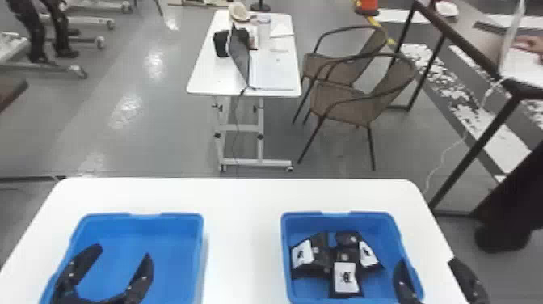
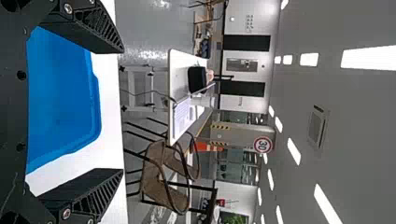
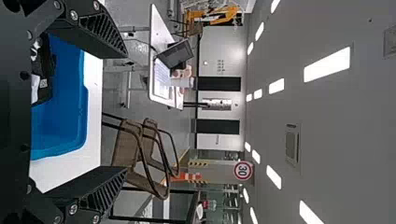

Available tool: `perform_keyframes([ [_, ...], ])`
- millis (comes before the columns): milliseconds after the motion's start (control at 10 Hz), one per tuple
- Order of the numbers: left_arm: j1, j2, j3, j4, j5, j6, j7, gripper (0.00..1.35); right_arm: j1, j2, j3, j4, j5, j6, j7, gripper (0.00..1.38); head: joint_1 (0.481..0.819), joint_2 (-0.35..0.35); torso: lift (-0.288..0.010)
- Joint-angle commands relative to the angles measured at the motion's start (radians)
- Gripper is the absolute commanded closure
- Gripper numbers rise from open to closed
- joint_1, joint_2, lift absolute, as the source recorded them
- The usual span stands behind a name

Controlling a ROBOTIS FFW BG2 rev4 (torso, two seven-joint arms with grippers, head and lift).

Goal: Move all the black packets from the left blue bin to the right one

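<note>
At the far left, past the white table [image 1: 242, 246], pale wheeled bases [image 1: 100, 41] stand on the glossy grey floor [image 1: 161, 137], with a brown corner [image 1: 10, 91] jutting in at the edge. On the table's left side sits the left blue bin [image 1: 161, 226], the left gripper [image 1: 123, 250] above it, its two fingers spread wide with nothing between them. In the middle, the tabletop runs white between the bins, and beyond its far edge stands a smaller white table [image 1: 283, 70] on casters, bearing an open laptop [image 1: 240, 58] and a black object [image 1: 221, 43]. Two brown chairs [image 1: 343, 103] stand just beside it. Farther right on the near table, the right blue bin [image 1: 339, 221] holds the black packets [image 1: 320, 252], bunched together, white labels showing. The right gripper [image 1: 426, 260] is at that bin's right wall, fingers likewise wide apart and holding nothing. Behind, at the right, are a dark-framed table [image 1: 464, 46], a trailing white cable [image 1: 444, 153] and white-flecked floor strips [image 1: 464, 101].
</note>
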Motion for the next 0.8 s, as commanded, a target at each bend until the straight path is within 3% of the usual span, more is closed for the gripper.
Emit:
perform_keyframes([
  [0,0.0,-0.003,0.0,0.002,0.002,0.0,0.0,0.12,0.0,0.001,0.0,-0.001,0.0,0.003,0.0,0.17,0.695,-0.076,0.0],
  [700,0.002,-0.003,-0.002,0.007,0.013,0.003,-0.002,0.12,0.003,0.001,0.008,0.002,-0.012,0.008,0.0,0.17,0.695,-0.074,0.0],
])
